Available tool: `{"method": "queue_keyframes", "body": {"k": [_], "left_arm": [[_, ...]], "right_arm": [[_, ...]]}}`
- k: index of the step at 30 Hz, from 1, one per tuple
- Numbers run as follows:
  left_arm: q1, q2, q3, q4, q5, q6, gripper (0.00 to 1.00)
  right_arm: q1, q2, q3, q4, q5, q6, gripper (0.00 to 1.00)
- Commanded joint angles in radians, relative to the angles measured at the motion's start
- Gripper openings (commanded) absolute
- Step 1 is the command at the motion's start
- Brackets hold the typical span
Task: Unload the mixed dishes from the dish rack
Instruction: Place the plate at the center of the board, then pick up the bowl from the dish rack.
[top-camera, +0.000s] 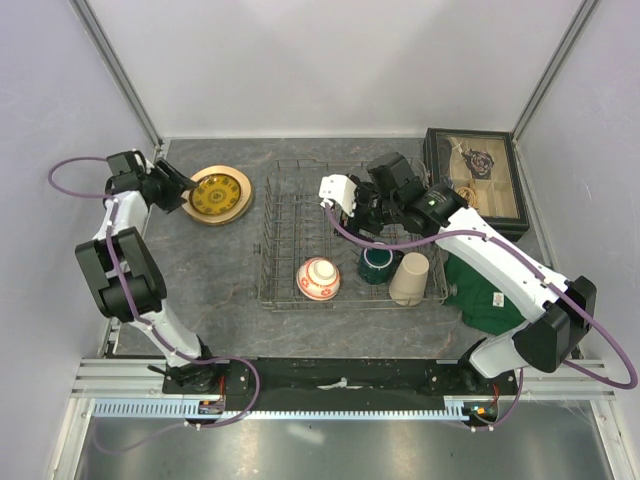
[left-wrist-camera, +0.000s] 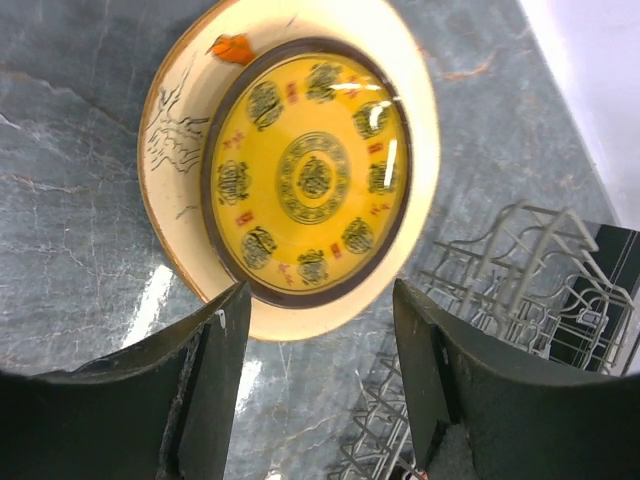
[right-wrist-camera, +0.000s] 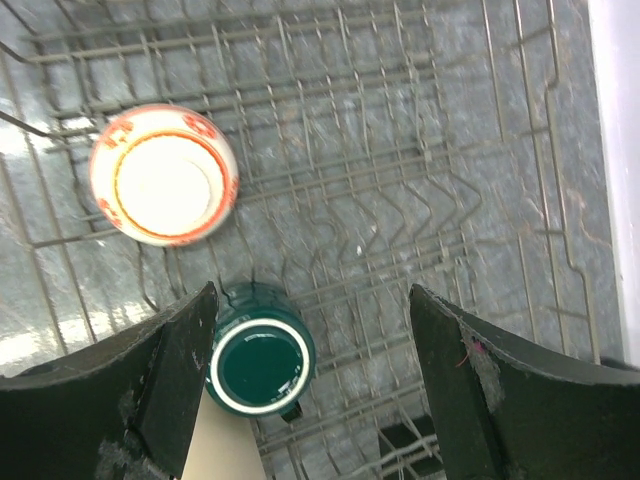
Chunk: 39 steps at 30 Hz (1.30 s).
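Observation:
A gold-brown patterned plate (top-camera: 221, 194) (left-wrist-camera: 310, 170) lies on the table left of the dish rack (top-camera: 350, 235), stacked on a wider pale plate (left-wrist-camera: 180, 130). My left gripper (top-camera: 178, 188) (left-wrist-camera: 320, 290) is open at the plates' near rim and holds nothing. In the rack's front row stand a red-and-white bowl (top-camera: 318, 278) (right-wrist-camera: 163, 175), a dark green mug (top-camera: 377, 263) (right-wrist-camera: 258, 363) and a beige tumbler (top-camera: 409, 277) (right-wrist-camera: 225, 450), all upside down. My right gripper (top-camera: 362, 212) (right-wrist-camera: 312, 295) hangs open above the rack, with the mug and wires in view below, between the fingers.
A dark glass-lidded box (top-camera: 475, 180) stands at the back right. A green folded cloth (top-camera: 485, 295) lies right of the rack under my right arm. The rack's wire corner (left-wrist-camera: 500, 270) is close to my left gripper. Upright tines (right-wrist-camera: 400, 150) fill the rack floor.

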Motion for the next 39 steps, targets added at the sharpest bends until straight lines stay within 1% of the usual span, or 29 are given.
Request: {"method": "queue_keyframes", "body": {"k": [1,5,7,8,9,14,16,17,20,21,22,23,24,25,26,27,28,29,31,33,34,36,37,39], "left_arm": [[0.005,-0.129,0.007,-0.016,-0.030,0.086,0.66],[0.005,-0.224,-0.017,-0.019,0.002,0.147,0.66],[0.005,-0.283,-0.034,-0.019,0.032,0.204,0.66],[0.003,-0.302,-0.042,-0.023,0.072,0.226,0.66],[0.003,-0.337,-0.047,-0.034,0.092,0.274,0.66],[-0.003,-0.431,-0.080,-0.094,0.181,0.401,0.66],[-0.007,-0.474,-0.097,-0.134,0.213,0.481,0.66],[-0.007,-0.489,-0.103,-0.150,0.254,0.509,0.66],[-0.024,-0.541,-0.116,-0.230,0.350,0.691,0.66],[-0.032,-0.555,-0.111,-0.255,0.370,0.726,0.67],[-0.058,-0.566,-0.106,-0.328,0.388,0.766,0.67],[-0.079,-0.583,-0.099,-0.360,0.407,0.846,0.67],[-0.102,-0.593,-0.087,-0.402,0.411,0.889,0.68],[-0.159,-0.600,-0.080,-0.434,0.405,0.921,0.68],[-0.193,-0.619,-0.074,-0.489,0.373,0.979,0.68],[-0.231,-0.630,-0.065,-0.509,0.347,1.003,0.68],[-0.312,-0.639,-0.062,-0.523,0.317,1.020,0.68],[-0.355,-0.649,-0.057,-0.552,0.255,1.053,0.68],[-0.468,-0.667,-0.044,-0.571,0.208,1.069,0.68],[-0.519,-0.655,-0.005,-0.623,0.183,1.103,0.68],[-0.564,-0.647,0.012,-0.640,0.177,1.112,0.69],[-0.605,-0.632,0.047,-0.684,0.161,1.150,0.69],[-0.650,-0.621,0.053,-0.691,0.152,1.161,0.70],[-0.697,-0.614,0.055,-0.694,0.109,1.185,0.70]], "right_arm": [[0.002,-0.043,-0.011,0.044,0.109,-0.003,0.85],[0.003,-0.042,-0.008,0.028,0.216,0.002,0.85],[0.003,-0.037,-0.003,0.007,0.238,0.000,0.85],[0.003,-0.031,-0.002,-0.016,0.248,0.000,0.86],[0.003,-0.028,0.000,-0.031,0.261,-0.003,0.86],[0.002,-0.008,-0.011,-0.120,0.300,-0.030,0.90],[0.002,-0.015,-0.025,-0.122,0.305,-0.034,0.92],[0.002,-0.026,-0.038,-0.121,0.299,-0.035,0.93],[0.002,-0.040,-0.052,-0.121,0.275,-0.031,0.94],[0.002,-0.042,-0.054,-0.119,0.253,-0.027,0.94],[0.002,-0.043,-0.054,-0.121,0.250,-0.026,0.94],[0.002,-0.043,-0.054,-0.119,0.251,-0.018,0.95],[0.002,-0.043,-0.054,-0.119,0.254,-0.014,0.95],[0.002,-0.043,-0.054,-0.119,0.254,-0.011,0.95],[0.002,-0.046,-0.055,-0.116,0.254,0.000,0.95],[0.002,-0.048,-0.057,-0.116,0.253,0.008,0.95],[0.000,-0.057,-0.058,-0.113,0.251,0.017,0.95],[0.002,-0.060,-0.060,-0.110,0.248,0.023,0.95],[0.002,-0.078,-0.063,-0.107,0.245,0.043,0.95],[0.000,-0.091,-0.065,-0.099,0.256,0.066,0.95],[-0.003,-0.098,-0.063,-0.096,0.262,0.078,0.95],[-0.015,-0.106,-0.063,-0.093,0.274,0.103,0.95],[-0.018,-0.114,-0.066,-0.090,0.299,0.109,0.95],[-0.029,-0.124,-0.069,-0.087,0.310,0.123,0.95]]}}
